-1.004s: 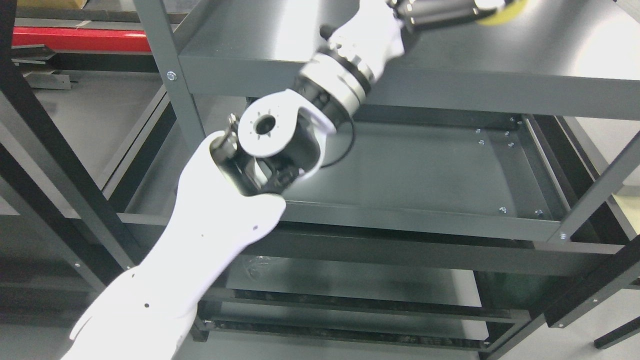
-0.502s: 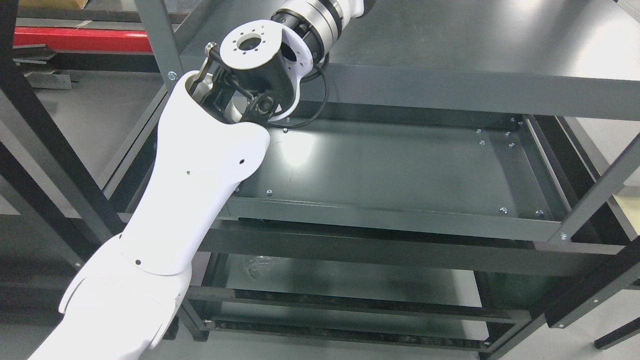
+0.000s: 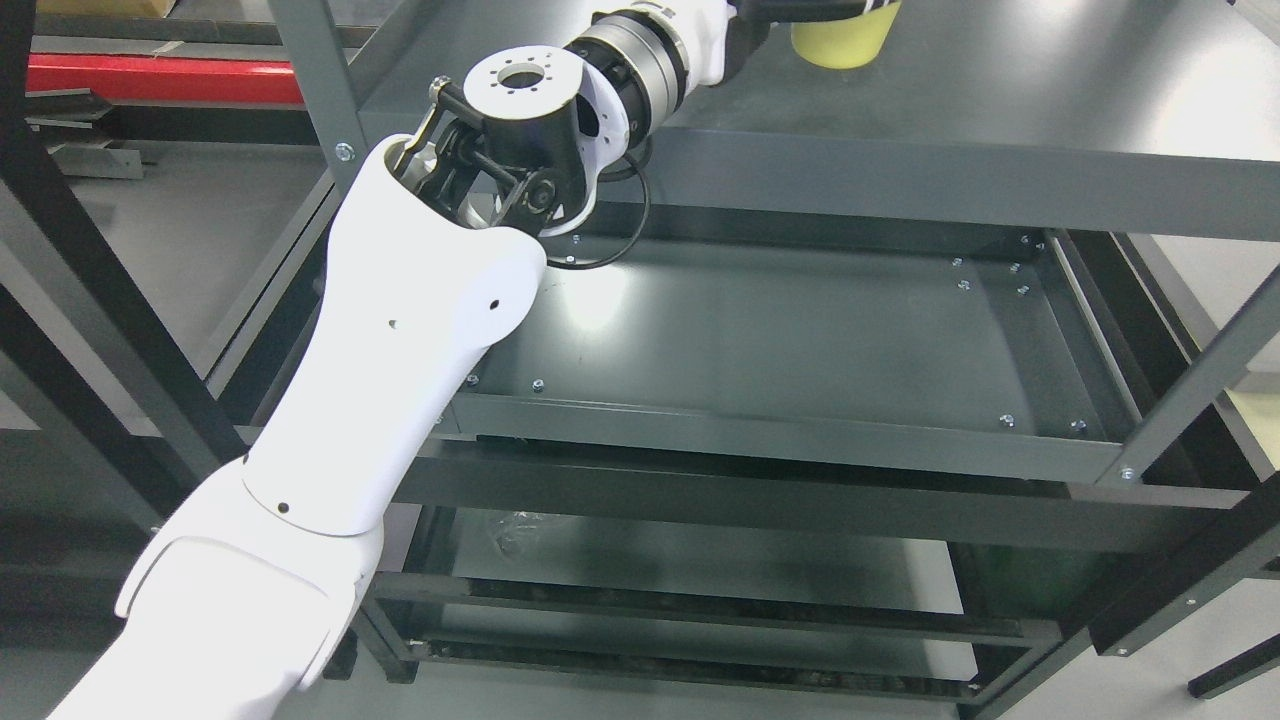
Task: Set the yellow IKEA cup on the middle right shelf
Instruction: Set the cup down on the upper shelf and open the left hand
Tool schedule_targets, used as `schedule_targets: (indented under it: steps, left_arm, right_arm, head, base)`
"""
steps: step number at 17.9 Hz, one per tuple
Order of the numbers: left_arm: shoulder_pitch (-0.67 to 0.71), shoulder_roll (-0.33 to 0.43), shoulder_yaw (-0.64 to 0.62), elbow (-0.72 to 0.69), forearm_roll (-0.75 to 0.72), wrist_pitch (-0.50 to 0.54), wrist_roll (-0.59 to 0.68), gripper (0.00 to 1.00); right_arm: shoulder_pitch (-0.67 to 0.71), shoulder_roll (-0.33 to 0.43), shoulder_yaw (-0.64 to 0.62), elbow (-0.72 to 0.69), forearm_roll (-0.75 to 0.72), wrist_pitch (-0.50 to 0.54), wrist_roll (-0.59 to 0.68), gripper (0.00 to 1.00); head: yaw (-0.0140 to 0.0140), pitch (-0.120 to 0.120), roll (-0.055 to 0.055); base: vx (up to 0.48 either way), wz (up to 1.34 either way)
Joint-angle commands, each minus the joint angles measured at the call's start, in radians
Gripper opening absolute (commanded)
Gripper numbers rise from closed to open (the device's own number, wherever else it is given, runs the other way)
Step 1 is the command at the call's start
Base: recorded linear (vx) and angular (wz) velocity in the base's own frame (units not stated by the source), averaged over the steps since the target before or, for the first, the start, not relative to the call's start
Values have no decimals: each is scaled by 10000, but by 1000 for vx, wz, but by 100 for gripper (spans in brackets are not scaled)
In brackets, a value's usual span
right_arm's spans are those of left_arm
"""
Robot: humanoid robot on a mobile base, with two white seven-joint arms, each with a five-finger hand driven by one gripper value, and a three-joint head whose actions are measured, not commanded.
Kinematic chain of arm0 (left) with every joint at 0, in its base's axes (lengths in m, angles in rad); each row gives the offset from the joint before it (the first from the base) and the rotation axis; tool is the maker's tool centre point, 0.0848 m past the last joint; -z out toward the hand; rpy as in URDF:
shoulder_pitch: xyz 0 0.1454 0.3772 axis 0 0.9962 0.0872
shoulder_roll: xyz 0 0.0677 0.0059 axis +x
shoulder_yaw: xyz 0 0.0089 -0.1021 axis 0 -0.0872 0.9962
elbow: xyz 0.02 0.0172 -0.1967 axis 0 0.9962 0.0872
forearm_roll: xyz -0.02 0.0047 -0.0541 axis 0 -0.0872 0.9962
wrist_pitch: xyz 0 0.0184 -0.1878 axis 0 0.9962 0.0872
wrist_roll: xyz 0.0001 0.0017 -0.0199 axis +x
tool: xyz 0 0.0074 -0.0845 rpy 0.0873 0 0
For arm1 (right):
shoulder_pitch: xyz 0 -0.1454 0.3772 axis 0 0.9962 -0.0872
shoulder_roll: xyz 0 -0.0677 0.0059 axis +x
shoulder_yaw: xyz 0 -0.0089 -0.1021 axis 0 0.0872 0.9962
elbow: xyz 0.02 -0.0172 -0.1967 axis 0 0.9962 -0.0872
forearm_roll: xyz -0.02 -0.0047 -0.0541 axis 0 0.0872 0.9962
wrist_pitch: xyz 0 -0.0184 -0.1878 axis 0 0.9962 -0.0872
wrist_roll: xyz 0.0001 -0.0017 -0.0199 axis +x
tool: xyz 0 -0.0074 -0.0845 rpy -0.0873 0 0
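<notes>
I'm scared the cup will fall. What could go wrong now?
The yellow cup sits at the picture's top edge over the upper shelf, with the left robot hand mostly out of view, so a slip could go unseen. The forearm crosses the shelf's front edge and might bump it.

The light came from above and was bright. White glare lay on the grey shelf point(image 3: 800, 330). The lower levels stayed dim. The picture was sharp.

Red beam point(image 3: 165, 80) lying along floor at upper left; crumpled clear plastic wrap point(image 3: 512, 530) sitting on lower rack level.
</notes>
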Motion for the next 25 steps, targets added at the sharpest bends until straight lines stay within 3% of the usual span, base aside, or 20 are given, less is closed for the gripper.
schedule_targets:
  steps: [1,5,14,21,25]
  left_arm:
    - [0,168,-271,624,-56,48,-308,87]
    - [-46,168,171,502,-514,18,-323,93]
    - [-460,168,1645,-1276,-761,33,-400,93]
    - [-660,168,2107,-1968,-594,140,-3143,91]
    - [-660,168,2076,-2105,952,567,-4202,91]
  right_arm:
    - [138,-175,169,0,-245,6,8,99]
    - [138,-175,169,0,-245,6,8,99]
    - [138,-175,169,0,-245,6,8,99]
    - [138,-175,169,0,-245,6,8,99]
    - [138,-175,169,0,-245,6,8,99]
  head:
    - [0,0,0]
    - [0,0,0]
    - [0,0,0]
    - [0,0,0]
    - [0,0,0]
  base:
    - [0,0]
    - [0,0]
    - [0,0]
    - [0,0]
    - [0,0]
